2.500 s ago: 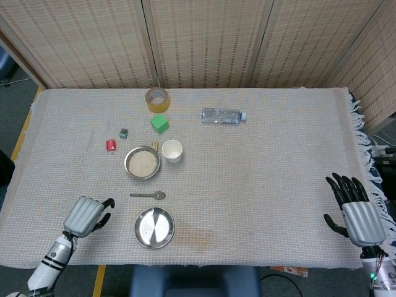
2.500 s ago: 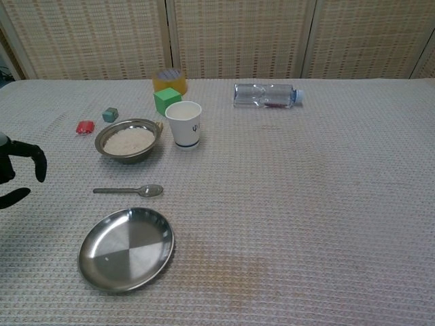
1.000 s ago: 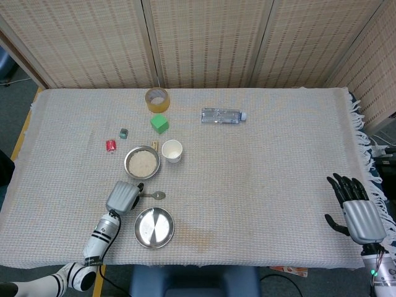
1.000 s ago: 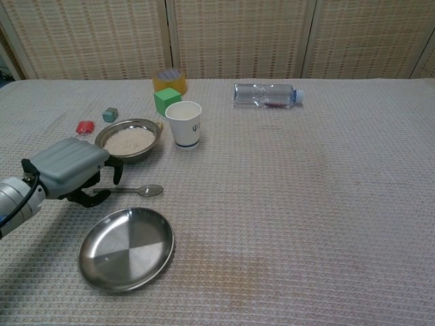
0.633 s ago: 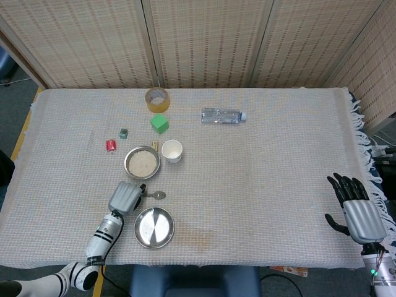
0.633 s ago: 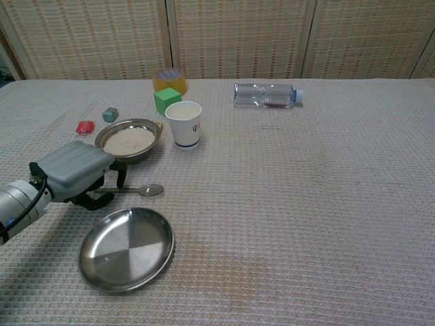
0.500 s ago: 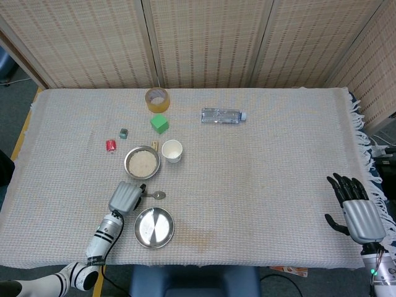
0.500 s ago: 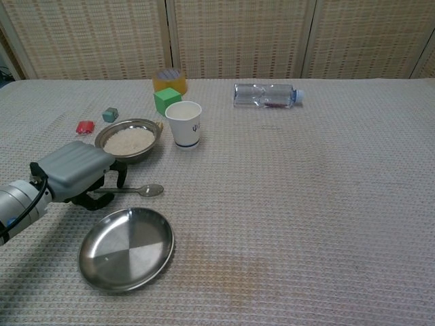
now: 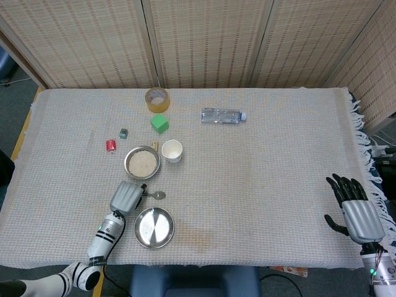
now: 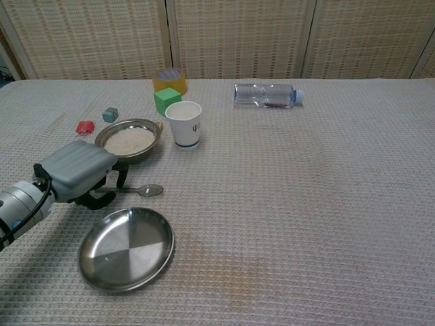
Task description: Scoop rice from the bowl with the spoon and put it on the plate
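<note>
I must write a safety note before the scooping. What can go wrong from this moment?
The left hand covers the metal spoon's thin handle, which lies flat on the cloth; the grasp may slip. The white paper cup stands close beside the metal bowl of rice and could be knocked over.

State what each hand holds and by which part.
Left hand covers the spoon's handle; a closed grip cannot be told. Right hand holds nothing.
</note>
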`<state>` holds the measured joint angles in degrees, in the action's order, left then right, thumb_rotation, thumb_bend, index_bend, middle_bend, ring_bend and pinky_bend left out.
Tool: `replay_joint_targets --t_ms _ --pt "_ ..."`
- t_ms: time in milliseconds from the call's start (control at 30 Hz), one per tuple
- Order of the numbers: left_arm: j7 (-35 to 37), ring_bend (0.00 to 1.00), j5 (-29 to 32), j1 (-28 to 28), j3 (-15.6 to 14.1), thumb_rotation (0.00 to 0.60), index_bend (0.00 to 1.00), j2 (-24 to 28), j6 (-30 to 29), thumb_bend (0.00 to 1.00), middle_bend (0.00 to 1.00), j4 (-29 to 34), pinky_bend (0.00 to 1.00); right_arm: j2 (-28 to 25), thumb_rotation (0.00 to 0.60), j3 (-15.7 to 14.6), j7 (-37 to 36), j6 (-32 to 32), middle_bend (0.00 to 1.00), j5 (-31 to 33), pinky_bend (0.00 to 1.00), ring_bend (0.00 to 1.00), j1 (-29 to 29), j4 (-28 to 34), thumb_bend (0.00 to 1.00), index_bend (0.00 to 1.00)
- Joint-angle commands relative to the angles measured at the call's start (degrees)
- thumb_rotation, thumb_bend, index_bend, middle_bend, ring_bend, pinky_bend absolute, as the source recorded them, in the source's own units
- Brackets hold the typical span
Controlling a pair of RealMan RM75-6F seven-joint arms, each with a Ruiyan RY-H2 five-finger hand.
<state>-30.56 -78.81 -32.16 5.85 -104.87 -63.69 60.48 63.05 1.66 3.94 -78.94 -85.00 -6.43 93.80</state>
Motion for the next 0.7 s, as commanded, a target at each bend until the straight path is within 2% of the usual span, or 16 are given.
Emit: replay_joint_targets --t_ms 33,467,700 --pt "0.0 1.00 0.0 0.0 0.0 0.600 0.50 -0.1 -0.2 0.40 1.00 -0.1 1.00 0.0 0.600 0.0 0.0 0.1 0.00 0.1 0.00 0.00 0.0 0.0 0.20 0.00" --pt "0.7 1.00 0.1 0.3 -0.2 0.600 0.55 0.5 -0.8 0.40 1.00 0.2 1.00 0.0 0.600 -0.1 0.3 0.1 0.00 0.1 0.00 0.00 0.0 0.2 0.20 0.00" --pt "1.7 1.00 0.9 1.1 -0.3 0.600 0.56 2.8 -0.8 0.40 1.00 2.1 1.00 0.2 0.600 -0.3 0.8 0.6 0.00 0.2 0.00 0.00 -0.2 0.2 0.20 0.00"
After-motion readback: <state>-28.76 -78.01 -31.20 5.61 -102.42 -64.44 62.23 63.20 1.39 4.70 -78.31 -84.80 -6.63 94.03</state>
